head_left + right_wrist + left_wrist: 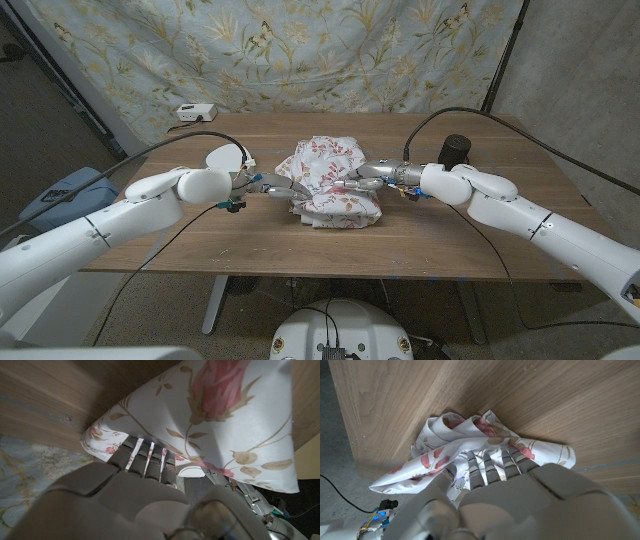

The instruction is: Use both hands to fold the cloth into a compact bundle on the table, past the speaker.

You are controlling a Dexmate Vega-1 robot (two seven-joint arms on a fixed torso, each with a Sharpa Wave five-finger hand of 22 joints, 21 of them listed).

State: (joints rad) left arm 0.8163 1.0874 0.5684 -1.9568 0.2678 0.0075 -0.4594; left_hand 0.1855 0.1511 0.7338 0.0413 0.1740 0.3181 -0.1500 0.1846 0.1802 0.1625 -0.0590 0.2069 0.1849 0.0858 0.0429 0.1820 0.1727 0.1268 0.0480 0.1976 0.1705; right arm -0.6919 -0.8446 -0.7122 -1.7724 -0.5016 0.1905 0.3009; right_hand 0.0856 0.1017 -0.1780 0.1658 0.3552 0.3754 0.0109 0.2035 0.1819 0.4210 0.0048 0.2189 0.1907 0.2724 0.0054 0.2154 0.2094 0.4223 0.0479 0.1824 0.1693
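Observation:
The white cloth [330, 182] with red flowers lies bunched in a loose heap at the table's middle. My left hand [268, 185] reaches in from the left; its straight fingers [492, 467] rest on the cloth [470, 442] at its near edge. From the right, my right hand [375, 178] meets the heap, and its fingers [147, 457] run under a raised fold of the cloth [225, 420], which hides their tips. Its thumb stays clear of the fabric. A black cylindrical speaker [457, 150] stands behind the right wrist.
A white round object [225, 157] sits just behind my left hand. A small white box [195, 112] lies at the table's back left corner. A flowered curtain hangs behind the table [500, 130]. A blue bag [58, 192] sits on the floor to the left.

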